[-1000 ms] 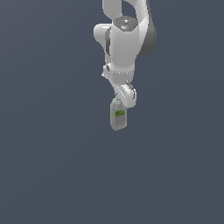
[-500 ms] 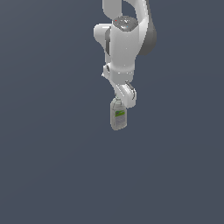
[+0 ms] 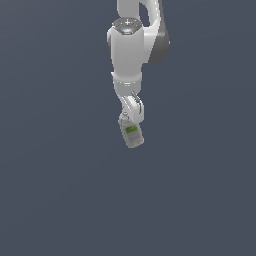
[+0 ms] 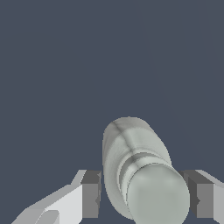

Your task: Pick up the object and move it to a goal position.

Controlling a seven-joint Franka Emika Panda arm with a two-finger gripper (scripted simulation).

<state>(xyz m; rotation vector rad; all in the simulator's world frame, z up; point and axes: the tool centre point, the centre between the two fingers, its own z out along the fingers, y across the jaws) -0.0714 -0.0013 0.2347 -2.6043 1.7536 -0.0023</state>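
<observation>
Tool jaws closed around smooth, flat-sided grey-beige bottle (image 3: 132,135), tilted, unmoved since earlier.

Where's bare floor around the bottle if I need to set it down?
The grey surface shows bare everywhere: to the exterior view's left and right of the bottle and below it. The only crowded spot is at the bottle, where the hand straddles its cap, fingers closed on it.

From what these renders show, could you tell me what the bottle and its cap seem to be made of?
The bottle looks like matte grey-beige plastic, with soft shading and no sharp glints, and carries a green-and-white label, perhaps paper. Its cap looks like smoother pale plastic with a faint sheen. Being a render, neither is certain.
</observation>
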